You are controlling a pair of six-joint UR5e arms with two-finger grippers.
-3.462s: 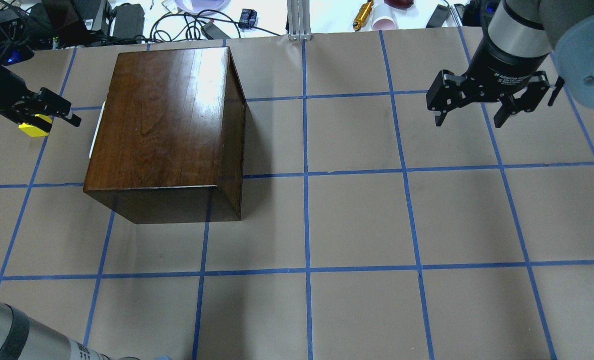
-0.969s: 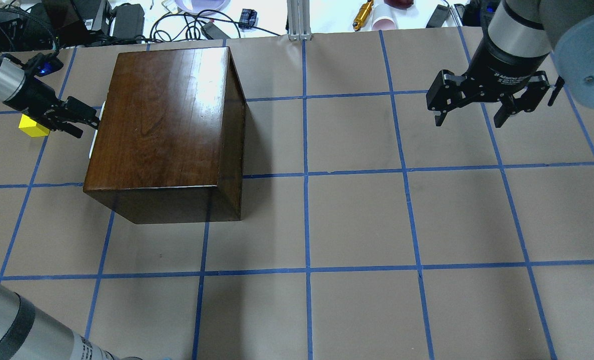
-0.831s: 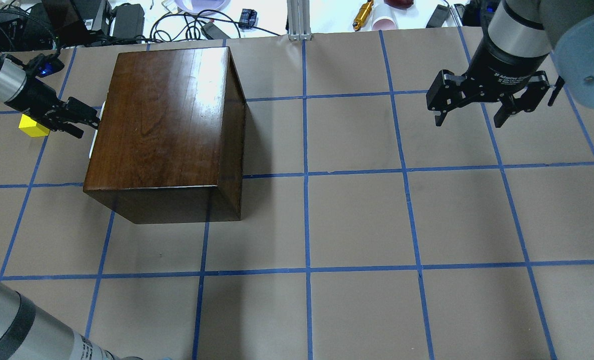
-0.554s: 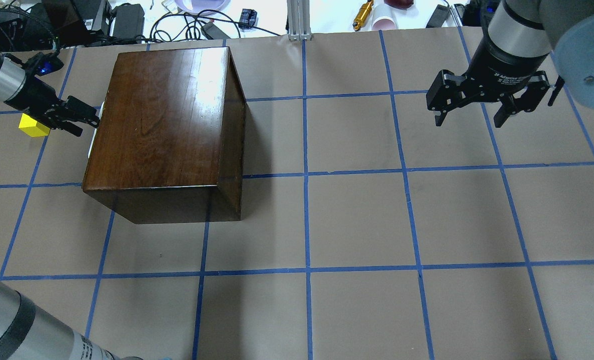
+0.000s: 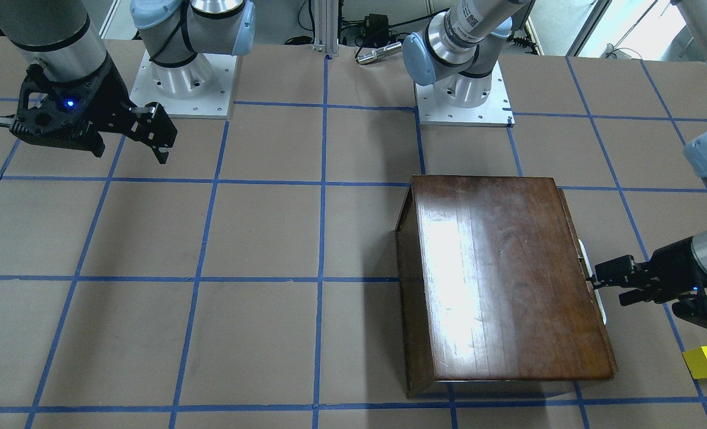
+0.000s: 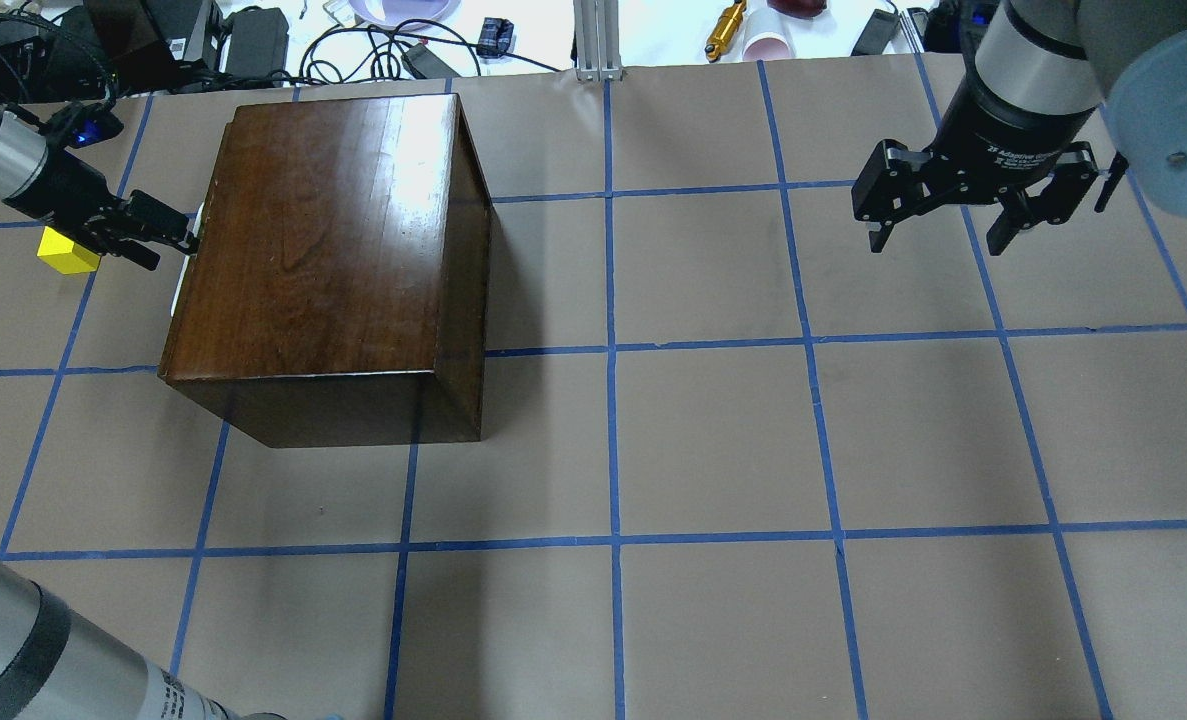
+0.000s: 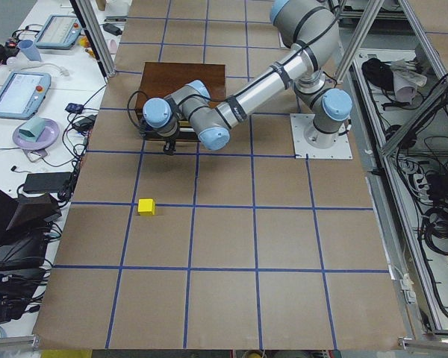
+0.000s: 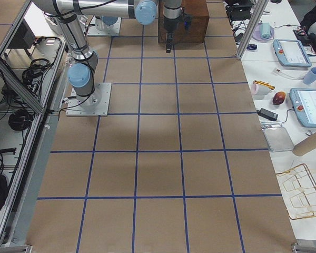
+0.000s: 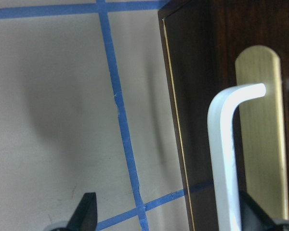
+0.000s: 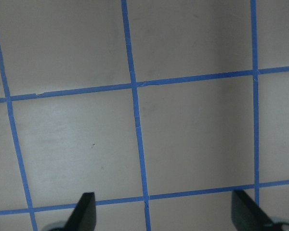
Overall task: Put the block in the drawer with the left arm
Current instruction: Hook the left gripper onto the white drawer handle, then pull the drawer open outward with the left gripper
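The left arm (image 7: pixel 263 80) reaches out from its base across the brown-papered counter (image 6: pixel 713 430) to the end of the glossy wooden box (image 6: pixel 323 240). Its wrist is turned so that the left gripper (image 6: pixel 171 243) points mostly down, tilted a little toward the box's end face. The wrist camera looks onto the dark front panel of the drawer (image 9: pixel 197 96), with its brass plate (image 9: pixel 267 144) and white handle (image 9: pixel 225 154). The two fingers (image 9: pixel 86 214) stand wide apart there. The handle lies inside the gap, close against one finger and well clear of the other, and no contact can be made out. The drawer's pale tray is out of sight inside the box.

The yellow block (image 6: pixel 66 252) sits on the counter beside the left wrist, on the side away from the box, apart from both box and drawer and held by nothing.

At the counter's other end the right gripper (image 6: pixel 938 240) hangs above bare paper and blue grid tape, pointing down, its fingers spread wide and empty.
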